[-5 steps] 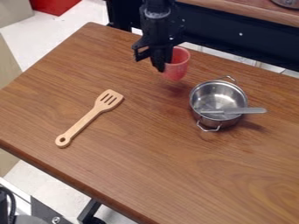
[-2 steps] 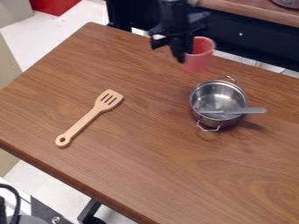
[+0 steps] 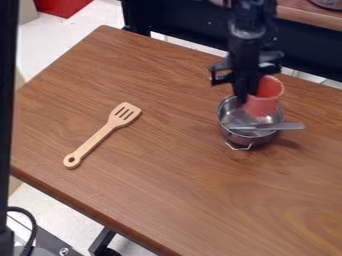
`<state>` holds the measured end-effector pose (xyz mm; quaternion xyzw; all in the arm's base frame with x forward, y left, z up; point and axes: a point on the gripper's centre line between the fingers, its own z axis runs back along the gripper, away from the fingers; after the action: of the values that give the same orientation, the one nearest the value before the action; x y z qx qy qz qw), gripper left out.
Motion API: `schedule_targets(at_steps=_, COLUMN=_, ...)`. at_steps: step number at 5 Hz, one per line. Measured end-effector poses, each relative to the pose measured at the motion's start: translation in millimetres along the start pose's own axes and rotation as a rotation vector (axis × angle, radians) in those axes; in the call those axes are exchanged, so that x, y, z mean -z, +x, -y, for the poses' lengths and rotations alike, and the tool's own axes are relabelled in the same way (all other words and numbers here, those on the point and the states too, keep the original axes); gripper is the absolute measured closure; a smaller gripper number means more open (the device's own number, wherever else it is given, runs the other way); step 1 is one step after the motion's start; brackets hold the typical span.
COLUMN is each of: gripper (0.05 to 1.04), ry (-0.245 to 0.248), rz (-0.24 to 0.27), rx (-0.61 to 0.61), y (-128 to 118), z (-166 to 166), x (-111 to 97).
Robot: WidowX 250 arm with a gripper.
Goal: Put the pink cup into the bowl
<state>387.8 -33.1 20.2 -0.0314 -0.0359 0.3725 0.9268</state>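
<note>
Cup [image 3: 266, 100], the pink one, sits in the upper right of the frame, and our gripper [image 3: 246, 96] is clamped on its side. We count the grasp and carry as done. It overlaps the steel pot [image 3: 258, 139], our bowl; whether its base is inside we cannot tell. Lowering and release remain, and we may bump the grey-handled utensil [image 3: 288, 126] across the pot. A slotted wooden spatula [image 3: 101, 134] lies left of centre on the wooden table [image 3: 167, 190]; pale floor [image 3: 80, 30] shows upper left.
</note>
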Motion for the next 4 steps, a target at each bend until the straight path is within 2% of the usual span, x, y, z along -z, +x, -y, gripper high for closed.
schedule_targets(at_steps=1, gripper=1.026, ry=0.024, rz=0.003, rx=-0.007, y=-3, z=0, x=12)
schedule_targets(at_steps=2, gripper=1.026, ry=0.033, rz=0.019, rx=-0.020, y=-1, z=-1, x=12)
schedule_targets(at_steps=3, gripper=1.004, ry=0.021, rz=0.022, rx=-0.041, y=7, z=-2, x=9)
schedule_targets(at_steps=4, gripper=0.853, ry=0.048, rz=0.003, rx=-0.040, y=7, z=-4, x=13)
